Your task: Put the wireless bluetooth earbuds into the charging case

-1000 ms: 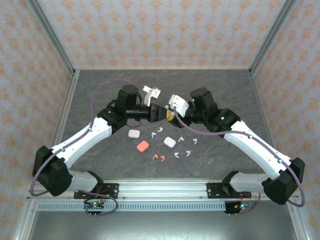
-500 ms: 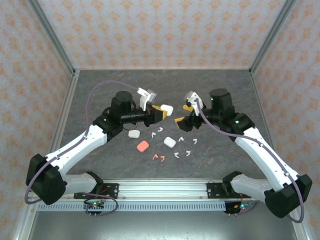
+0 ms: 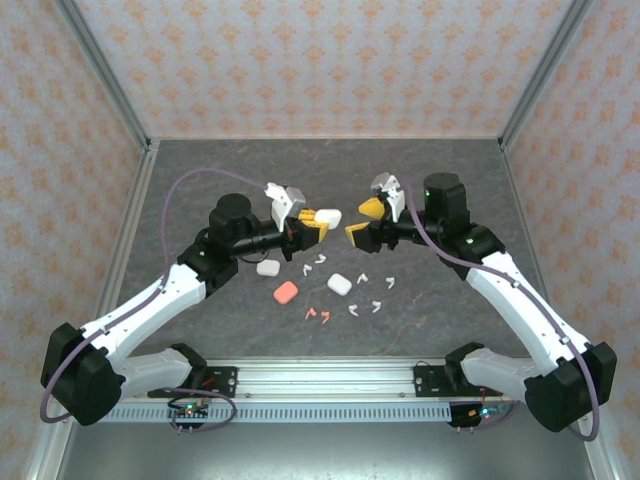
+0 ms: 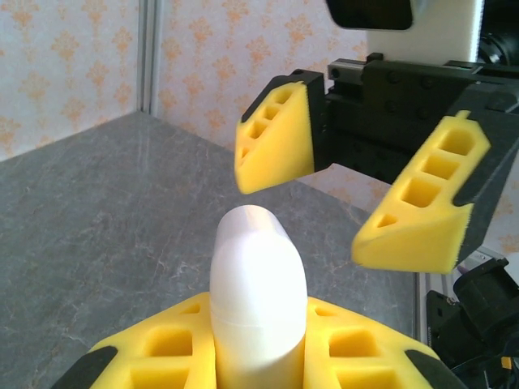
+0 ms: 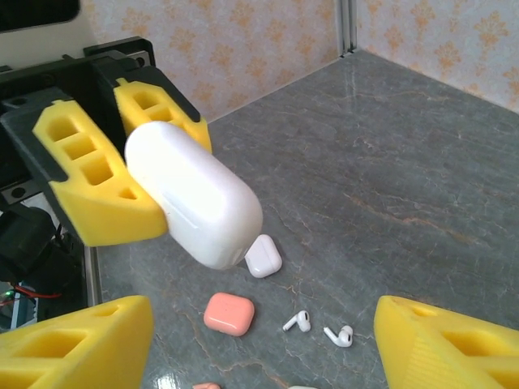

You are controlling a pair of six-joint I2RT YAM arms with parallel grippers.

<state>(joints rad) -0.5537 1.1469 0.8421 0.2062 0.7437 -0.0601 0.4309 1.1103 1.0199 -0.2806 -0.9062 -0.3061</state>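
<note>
In the middle of the top picture, the left pincer [image 3: 318, 221] is squeezed tight on a white case [image 3: 331, 216] and holds it up off the table [image 3: 200, 180]. The right pincer [image 3: 364, 222] faces it with its jaws wide apart and nothing in them, close to the case but not touching. The tiny white earbuds [image 3: 320, 262] and pink earbuds [image 3: 320, 316] lie on the table lower in the picture, under both pincers.

Lab test cell indicated: grey counter [image 3: 200, 180] boxed by patterned panels [image 3: 320, 70] and aluminium posts [image 3: 103, 70]; arms [image 3: 150, 300] bolted to a rail [image 3: 330, 378].
</note>
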